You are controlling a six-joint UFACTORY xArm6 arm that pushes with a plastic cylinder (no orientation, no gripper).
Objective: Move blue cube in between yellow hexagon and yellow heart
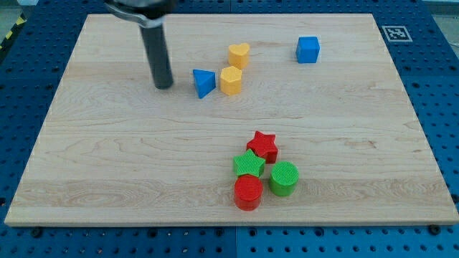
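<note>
The blue cube (308,49) sits near the view's top right of the wooden board. The yellow heart (239,54) lies at top centre, and the yellow hexagon (231,81) sits just below it, almost touching it. A blue triangle (204,82) sits just off the hexagon's left side. My tip (164,85) is on the board to the left of the blue triangle, a short gap away, and far left of the blue cube.
A cluster lies at the view's lower centre: a red star (263,145), a green star (249,165), a green cylinder (284,178) and a red cylinder (248,192). The board's edge (229,218) borders a blue perforated table.
</note>
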